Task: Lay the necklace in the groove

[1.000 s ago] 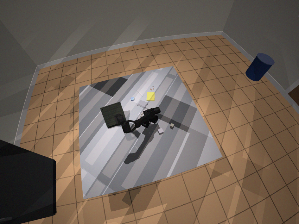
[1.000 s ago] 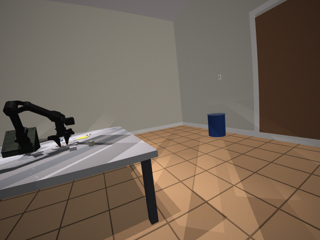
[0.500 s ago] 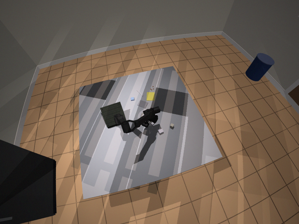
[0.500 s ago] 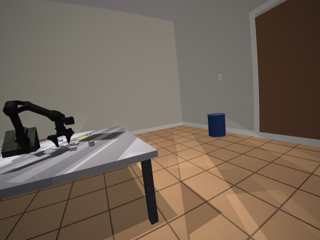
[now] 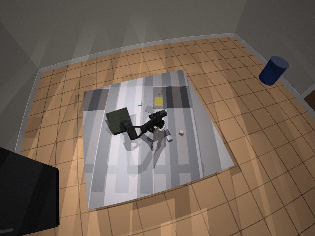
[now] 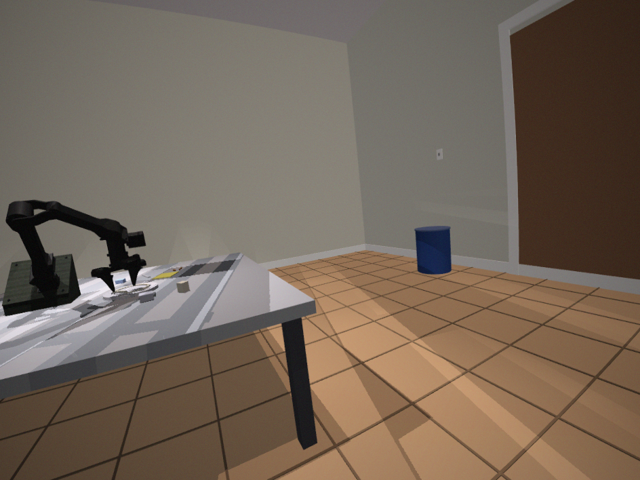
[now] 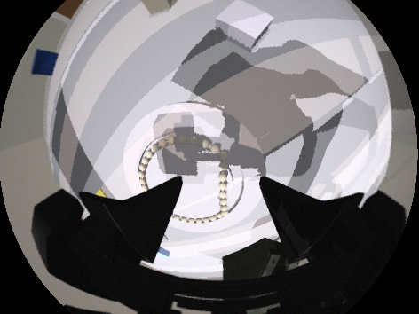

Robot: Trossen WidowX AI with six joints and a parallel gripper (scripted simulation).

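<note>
The round bead board (image 7: 133,155) (image 6: 153,287) is pale and lies flat on the table under the gripper. The pearl bead necklace (image 7: 223,186) lies on it as a loop of cream beads. In the wrist view its far and left beads run along the circular groove line. Its right side runs nearly straight, inside the groove's right arc, with a corner at each end. My gripper (image 7: 221,180) (image 6: 124,289) is open, its fingertips wide apart just above the board, with the straight right side showing between them. The left finger hides the necklace's lower left part.
A pale lavender block (image 7: 243,21) (image 5: 169,137) lies beyond the board, and a beige cube (image 5: 181,132) (image 6: 182,286) farther left. A yellow square (image 5: 158,101), a blue block (image 5: 139,104), a flat grey piece (image 5: 150,109) and a thin white rod (image 5: 147,98) lie behind.
</note>
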